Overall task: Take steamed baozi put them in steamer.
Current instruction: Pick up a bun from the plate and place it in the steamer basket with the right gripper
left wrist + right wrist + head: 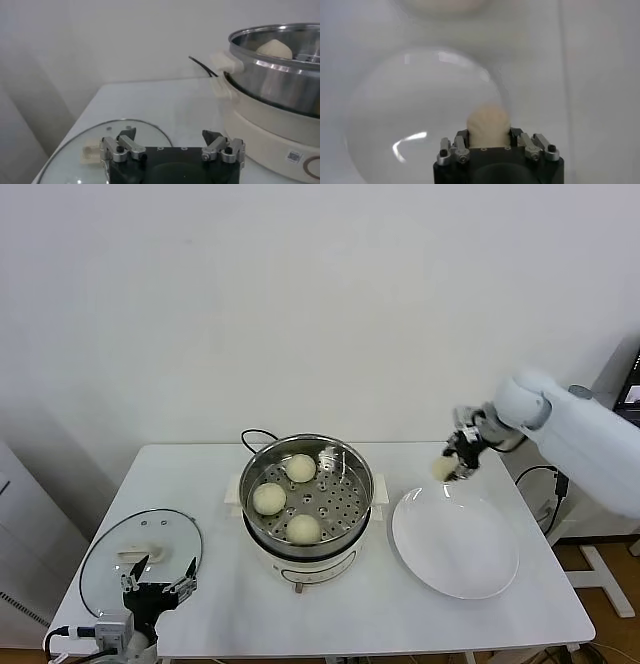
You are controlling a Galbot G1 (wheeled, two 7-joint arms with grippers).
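right gripper (458, 464): I clench the last baozi (488, 125), lifted above the plate (455, 569) to carry over | steamer (352, 459): seemingly three buns inside | left gripper (172, 145): fingers spread, idle over the glass lid (100, 554)

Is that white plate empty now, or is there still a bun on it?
Empty: the white plate is bare; the right gripper holds the last bun above it.

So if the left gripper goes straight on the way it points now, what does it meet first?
Probably the glass lid: the open left gripper points low over it. Beyond lies bare table; the steamer stands off to one side.
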